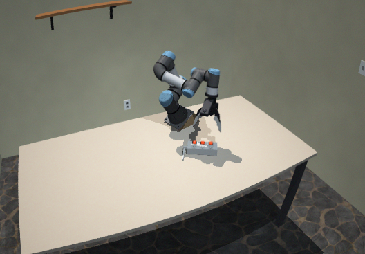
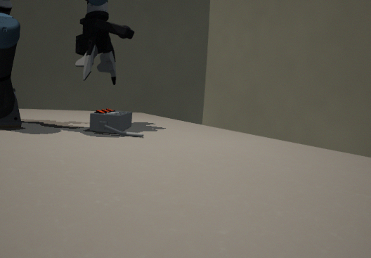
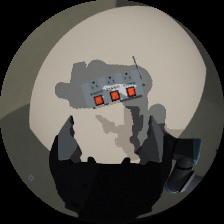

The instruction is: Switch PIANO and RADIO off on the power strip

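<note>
So the power strip (image 1: 202, 148) is lying flat on the table (image 1: 104, 187), switches facing up, so it's the right way round. It sits just in front of the arm's base (image 1: 168, 121), a bit toward the right half of the tabletop. Three red switches (image 3: 114, 97) run in a row along the top, and all three look the same lit-up red from the wrist view. There are labels printed above them, but they're too small and blurry for me to read, so I can't say which one is PIANO or RADIO. A short grey cord stub (image 2: 123, 132) pokes out of one end and rests on the table.

The gripper (image 1: 208, 122) hangs in the air above and slightly behind the strip, well apart from it, pointing down. Its jaws are spread as wide as they go and there's nothing between them. In the wrist view both fingers frame the bottom of the shot with the strip higher up, between and beyond them.

Further out: a wooden shelf (image 1: 83, 7) up on the wall, a wall socket (image 1: 126, 104) behind the table, and a dark stone floor (image 1: 325, 219).
</note>
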Robot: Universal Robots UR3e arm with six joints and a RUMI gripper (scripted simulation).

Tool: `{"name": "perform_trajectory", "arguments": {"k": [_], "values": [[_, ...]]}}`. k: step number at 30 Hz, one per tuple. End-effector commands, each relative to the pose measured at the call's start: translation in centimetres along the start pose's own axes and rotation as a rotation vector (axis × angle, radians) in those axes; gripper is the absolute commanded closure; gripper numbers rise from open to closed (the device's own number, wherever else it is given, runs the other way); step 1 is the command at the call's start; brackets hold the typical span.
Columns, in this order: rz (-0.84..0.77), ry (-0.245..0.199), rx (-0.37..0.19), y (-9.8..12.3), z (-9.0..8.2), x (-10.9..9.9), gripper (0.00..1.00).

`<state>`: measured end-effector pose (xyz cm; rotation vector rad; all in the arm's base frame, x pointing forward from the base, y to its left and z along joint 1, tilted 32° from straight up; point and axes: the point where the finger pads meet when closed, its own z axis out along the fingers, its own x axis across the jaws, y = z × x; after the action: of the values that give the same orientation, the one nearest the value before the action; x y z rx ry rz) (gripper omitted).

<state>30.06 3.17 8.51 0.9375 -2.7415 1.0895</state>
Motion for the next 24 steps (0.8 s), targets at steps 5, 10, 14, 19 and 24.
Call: {"name": "perform_trajectory", "arguments": {"k": [5, 10, 14, 19, 24], "values": [[-0.082, -0.023, 0.136, -1.43, 0.23, 0.54, 0.0], [-0.082, -0.023, 0.136, -1.43, 0.23, 0.54, 0.0], [-0.082, -0.023, 0.136, -1.43, 0.23, 0.54, 0.0], [-0.082, -0.023, 0.136, -1.43, 0.23, 0.54, 0.0], [-0.082, -0.023, 0.136, -1.43, 0.23, 0.54, 0.0]]}}
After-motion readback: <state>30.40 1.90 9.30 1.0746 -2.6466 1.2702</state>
